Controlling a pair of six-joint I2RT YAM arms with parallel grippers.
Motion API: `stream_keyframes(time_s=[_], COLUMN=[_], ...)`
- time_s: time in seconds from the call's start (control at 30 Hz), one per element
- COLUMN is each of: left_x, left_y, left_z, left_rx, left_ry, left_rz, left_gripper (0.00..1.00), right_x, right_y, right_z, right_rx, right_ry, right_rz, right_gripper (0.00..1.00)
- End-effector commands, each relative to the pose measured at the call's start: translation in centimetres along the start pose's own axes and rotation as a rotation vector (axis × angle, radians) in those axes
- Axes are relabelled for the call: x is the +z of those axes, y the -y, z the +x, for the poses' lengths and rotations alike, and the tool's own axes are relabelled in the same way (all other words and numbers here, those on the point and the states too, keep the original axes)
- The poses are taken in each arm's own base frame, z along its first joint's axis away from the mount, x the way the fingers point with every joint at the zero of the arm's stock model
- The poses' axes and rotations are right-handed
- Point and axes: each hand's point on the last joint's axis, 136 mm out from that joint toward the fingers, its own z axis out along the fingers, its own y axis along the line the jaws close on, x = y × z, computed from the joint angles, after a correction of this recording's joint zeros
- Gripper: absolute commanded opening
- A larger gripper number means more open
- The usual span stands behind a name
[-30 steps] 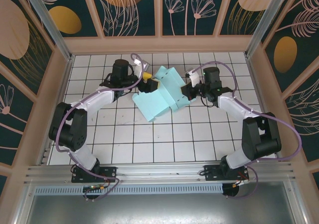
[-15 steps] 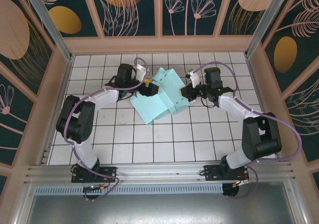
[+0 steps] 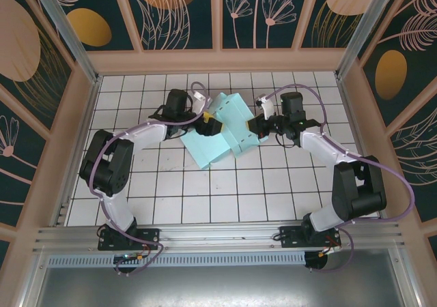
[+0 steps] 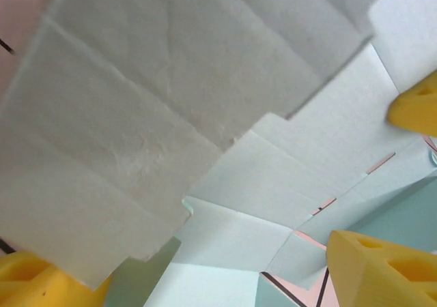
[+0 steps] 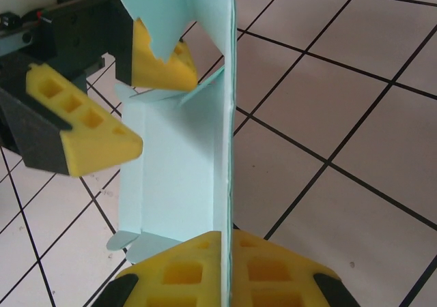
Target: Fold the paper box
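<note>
**Wall pinched upright, end flap next**

The right hand (image 5: 227,262) is clamped on the rim of one raised wall of the paper box (image 5: 181,164), holding it upright off the bench (image 5: 328,116). Beyond its fingertips runs the box floor. At the far end the left hand (image 5: 126,92) stands open, its yellow fingers (image 5: 85,126) seemingly either side of an end flap. Folding that flap looks like the step in hand, and it likely calls for the left hand to press inward while the right holds steady. The left wrist view shows the flap's grey creased underside. The overhead view shows the box between both hands, with its near panel flat.
</note>
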Motion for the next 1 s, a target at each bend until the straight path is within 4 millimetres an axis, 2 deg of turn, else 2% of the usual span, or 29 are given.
stream_keyframes(time_s=[0.0, 0.1, 0.2, 0.33, 0.5, 0.63, 0.83, 0.9, 0.97], left_x=[1.0, 1.3, 0.4, -2.0, -6.2, -6.6, -6.2, -6.1, -6.1], left_y=[0.7, 0.6, 1.4, 1.9, 0.7, -0.6, -1.6, -1.9, -2.1], left_z=[1.6, 1.9, 0.7, -2.2, -5.4, -4.1, -3.2, -3.1, -2.9], left_rx=[-0.007, -0.007, 0.026, 0.043, 0.014, -0.013, -0.044, -0.046, -0.045], left_ry=[-0.046, -0.056, -0.001, 0.130, 0.299, 0.280, 0.265, 0.256, 0.246], left_rz=[0.024, 0.021, 0.028, 0.007, -0.036, -0.075, -0.111, -0.122, -0.132], left_gripper=[0.79, 0.79, 0.80, 0.82, 0.83, 0.83, 0.83, 0.83, 0.83], right_x=[0.1, 0.1, 0.0, -0.2, 0.2, 1.2, 3.9, 4.7, 5.1], right_y=[0.2, 0.3, 0.8, 1.5, 2.9, 3.6, 4.0, 4.6, 6.0], right_z=[-1.7, -1.9, -1.9, -1.6, -0.6, 0.7, 2.4, 3.0, 3.6], right_rx=[-0.004, -0.006, -0.010, -0.014, -0.032, -0.031, 0.058, 0.113, 0.169], right_ry=[0.039, 0.045, 0.040, 0.029, -0.014, -0.067, -0.134, -0.163, -0.188], right_rz=[-0.005, 0.001, 0.034, 0.081, 0.183, 0.208, 0.166, 0.161, 0.201], right_gripper=[0.00, 0.00, 0.00, 0.00, 0.00, 0.00, 0.00, 0.00, 0.00])
